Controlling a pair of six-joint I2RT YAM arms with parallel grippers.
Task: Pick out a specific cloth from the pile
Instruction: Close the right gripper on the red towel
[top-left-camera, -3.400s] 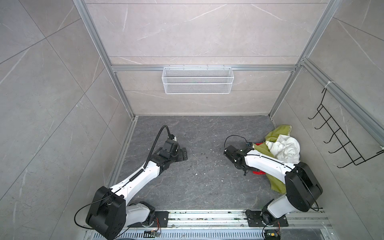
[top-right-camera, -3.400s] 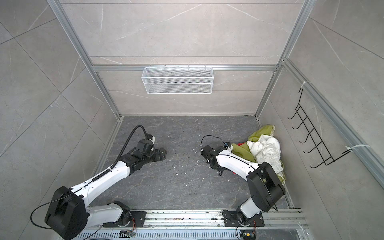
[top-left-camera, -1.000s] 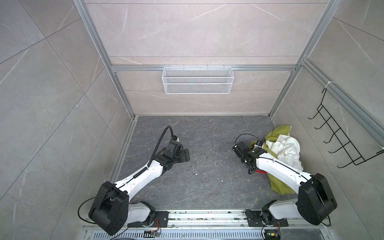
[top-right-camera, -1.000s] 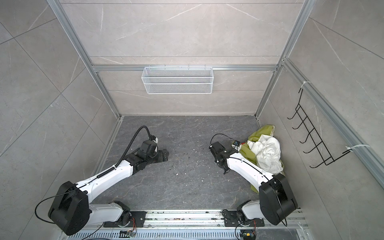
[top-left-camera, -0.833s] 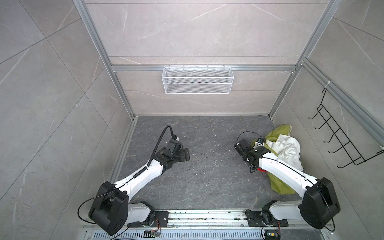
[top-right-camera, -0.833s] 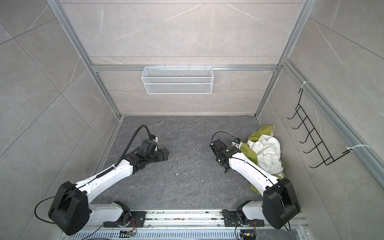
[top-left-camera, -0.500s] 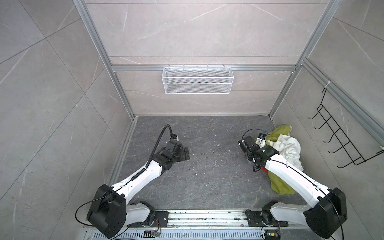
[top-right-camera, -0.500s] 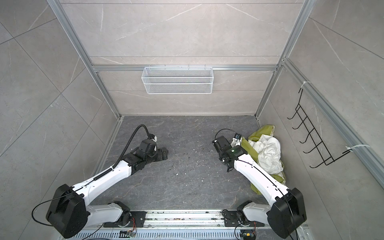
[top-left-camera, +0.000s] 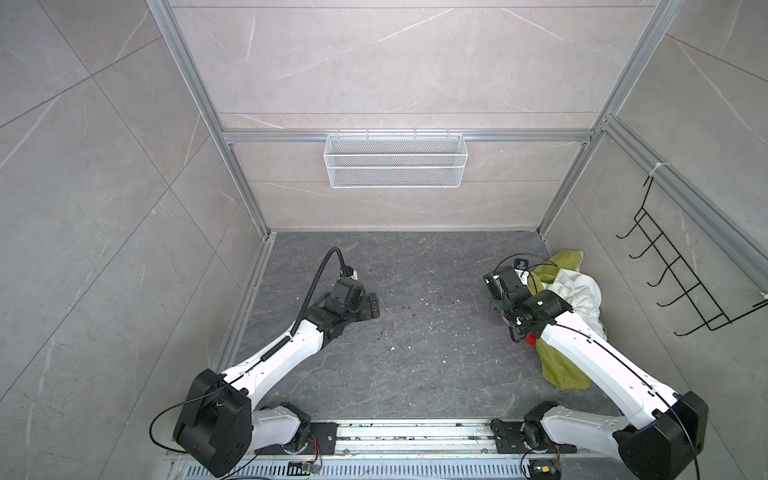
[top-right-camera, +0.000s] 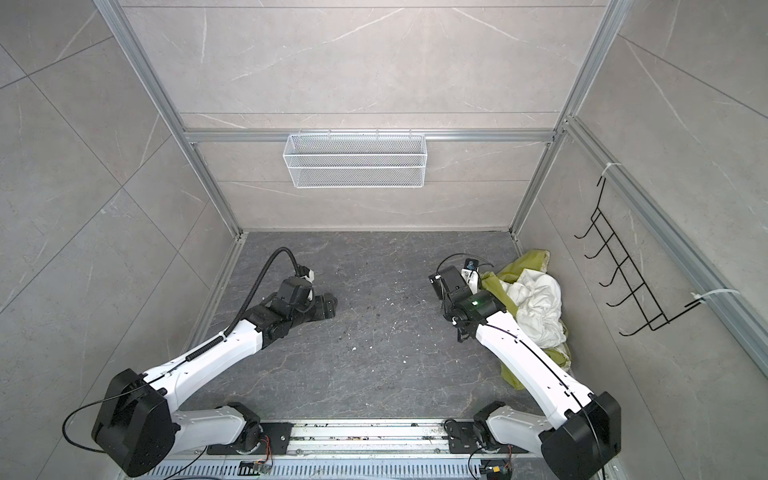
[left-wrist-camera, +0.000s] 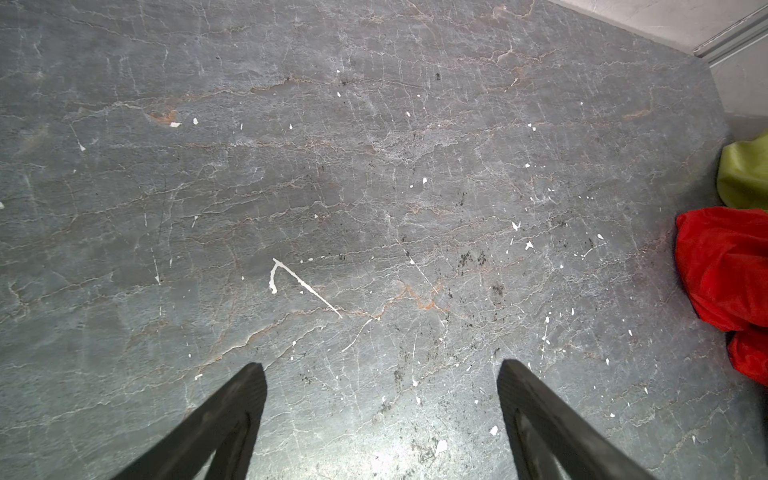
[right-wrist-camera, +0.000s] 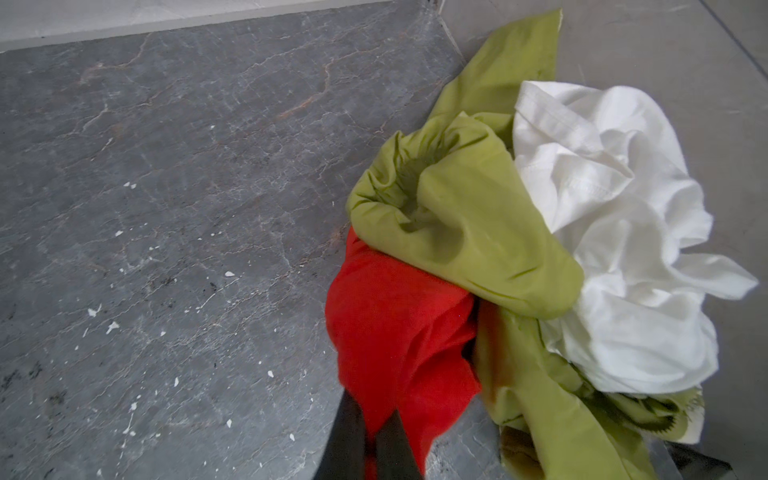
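We read the top views as a clock face, with the back wall at 12 o'clock. The pile (top-left-camera: 582, 291) sits at about 3 o'clock on the dark stone floor (top-left-camera: 415, 340), pushed up against the right wall. It is made of a green cloth (right-wrist-camera: 469, 216) and a crumpled white cloth (right-wrist-camera: 615, 232) that lies on top of the green one. Both show in both top views (top-right-camera: 536, 299).

The cloth (right-wrist-camera: 395, 332), bright red, lies at the pile's 8 o'clock edge. Its far end is tucked under a fold of the green cloth and the rest is bunched on the floor. In a top view only a small red patch (top-left-camera: 530, 340) shows, just beside the right arm. The left wrist view catches it at the frame's edge (left-wrist-camera: 727, 270), next to a bit of green.

The right gripper (right-wrist-camera: 372, 432) is clenched, its two dark fingers close together with a fold of the red cloth pinched between them. In the top views the arm's wrist hides this gripper.

The left gripper (left-wrist-camera: 382, 368) is released, its fingers spread wide with nothing between them. It hangs low over bare, white-flecked floor at about 9 o'clock (top-left-camera: 370, 305), well apart from the pile.

A white wire basket (top-left-camera: 395, 160) hangs on the back wall at 12 o'clock, and a black hook rack (top-left-camera: 681, 286) on the right wall at 3 o'clock.
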